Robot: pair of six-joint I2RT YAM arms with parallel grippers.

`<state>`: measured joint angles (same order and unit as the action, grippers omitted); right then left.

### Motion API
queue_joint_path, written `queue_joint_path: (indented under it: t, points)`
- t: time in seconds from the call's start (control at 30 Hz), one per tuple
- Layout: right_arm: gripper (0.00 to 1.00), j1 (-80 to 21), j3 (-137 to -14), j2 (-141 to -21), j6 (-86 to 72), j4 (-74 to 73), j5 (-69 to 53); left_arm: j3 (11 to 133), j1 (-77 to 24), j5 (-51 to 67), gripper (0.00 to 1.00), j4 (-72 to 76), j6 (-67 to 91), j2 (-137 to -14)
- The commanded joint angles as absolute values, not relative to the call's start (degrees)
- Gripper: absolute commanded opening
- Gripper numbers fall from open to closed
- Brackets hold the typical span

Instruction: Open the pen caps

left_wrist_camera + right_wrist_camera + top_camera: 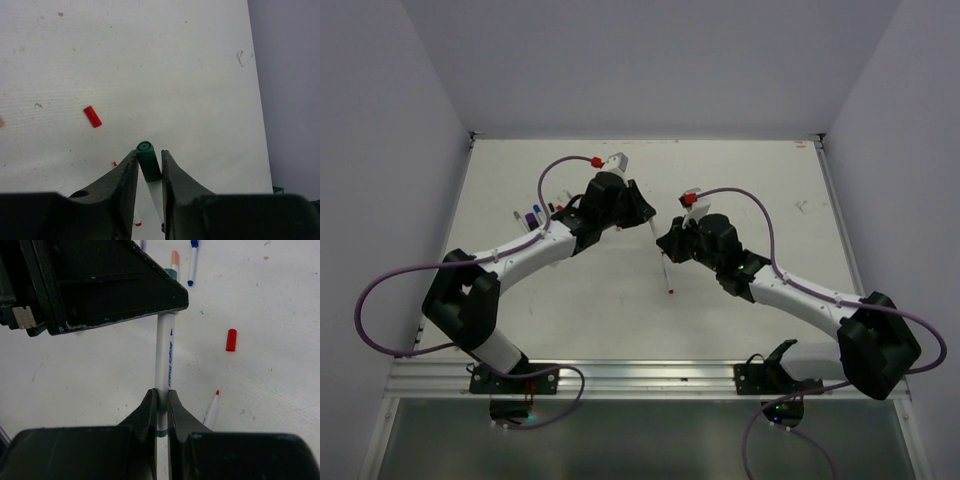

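- L claw (149, 156) closing on green cap (148, 165); R claw (162, 396) clamped on white barrel (165, 352).
- Risk: off-axis pull, barrel slips thru R claw, cap not freed.

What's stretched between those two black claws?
A slim white pen: the right gripper pinches its barrel, the left gripper is closing on its green cap, shown best in the right wrist view.

Overhead behind the arm bases (510, 378), looking down on the whole table (740, 310). At each wrist, close in, facing each other, sharing one white pen (164, 355) and its green cap (148, 160).
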<state>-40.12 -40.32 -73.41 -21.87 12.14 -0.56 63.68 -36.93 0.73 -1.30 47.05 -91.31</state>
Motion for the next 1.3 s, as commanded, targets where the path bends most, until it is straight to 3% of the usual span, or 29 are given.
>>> queue_joint_path:
  t: [0.0,0.17,0.2,0.23,0.33,0.43,0.6,0.7,0.8,0.9,1.27]
  points:
    - [0.0,-40.3,-39.4,-71.3,-22.1,15.9,0.7,66.2,-37.4,-1.8,0.22,0.9,47.4,-91.7]
    - [0.03,-40.3,-38.5,-71.3,-22.2,16.6,0.3,65.8,-37.5,-2.4,0.0,1.1,46.8,-91.4]
    - [0.07,-40.3,-38.3,-71.4,-22.4,17.0,0.4,65.8,-37.6,-2.3,0.0,1.1,46.7,-91.3]
    - [0.18,-40.3,-38.3,-71.3,-22.6,17.4,0.3,65.7,-37.7,-2.2,0.0,1.5,46.6,-91.3]
    - [0.33,-40.3,-38.9,-71.7,-23.1,17.8,0.4,65.2,-38.4,-1.8,0.0,2.2,46.2,-91.1]
    - [0.39,-40.3,-40.3,-72.7,-23.6,17.9,0.4,64.4,-39.2,-1.6,0.0,2.8,46.3,-90.6]
    - [0.4,-40.3,-41.5,-75.1,-23.6,19.4,1.6,62.7,-40.0,-1.0,0.0,4.6,46.5,-89.3]
    - [0.4,-40.3,-42.3,-76.5,-23.6,20.2,1.3,62.4,-40.1,-0.6,0.0,5.1,46.7,-89.0]
    - [0.28,-40.3,-43.0,-77.3,-23.2,19.9,1.4,61.9,-40.2,-0.3,0.0,6.5,47.2,-88.8]
    - [0.0,-40.3,-41.8,-76.3,-23.2,19.2,1.1,61.7,-40.2,-1.0,0.0,8.4,47.3,-87.9]
    - [0.0,-40.3,-32.0,-67.8,-21.4,12.6,-1.9,65.8,-37.7,-13.6,0.0,16.5,46.6,-84.2]
